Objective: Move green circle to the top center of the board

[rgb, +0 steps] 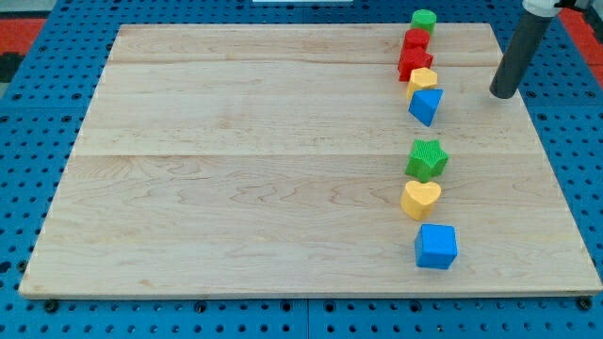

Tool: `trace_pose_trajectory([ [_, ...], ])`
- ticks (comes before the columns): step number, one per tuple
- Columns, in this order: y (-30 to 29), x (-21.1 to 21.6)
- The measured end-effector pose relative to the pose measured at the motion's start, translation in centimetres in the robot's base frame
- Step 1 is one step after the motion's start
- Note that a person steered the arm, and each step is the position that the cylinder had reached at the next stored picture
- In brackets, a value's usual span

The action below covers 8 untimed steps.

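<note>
Wooden board lies on a blue perforated table; the board's left and middle carry no blocks.

All blocks sit in a rough column toward the view's right. Upper cluster, from the top: green circle at the board's top edge, right of centre; red block touching it just below; red star-like block under that; yellow block next, its shape unclear; blue triangular block at the cluster's bottom. These five appear to touch in a chain.

Lower group, apart from the cluster by a gap: green star, yellow heart just below it, blue cube lowest, near the board's bottom right.

Farthest right: my tip rests over the board's right edge, level with the blue triangular block and well apart from it, touching no block. The rod carries no claw, so nothing is grasped.
</note>
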<state>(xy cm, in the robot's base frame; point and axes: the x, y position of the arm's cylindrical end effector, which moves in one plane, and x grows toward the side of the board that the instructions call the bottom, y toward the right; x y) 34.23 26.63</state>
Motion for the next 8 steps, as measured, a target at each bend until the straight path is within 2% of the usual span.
trace_pose_trajectory([
  [1,0.0,0.0],
  [2,4.8,-1.3],
  [3,7.9,-5.0],
  [4,7.9,-7.3],
  [5,6.4,-15.0],
  [7,6.0,-15.1],
  [8,3.6,-15.1],
])
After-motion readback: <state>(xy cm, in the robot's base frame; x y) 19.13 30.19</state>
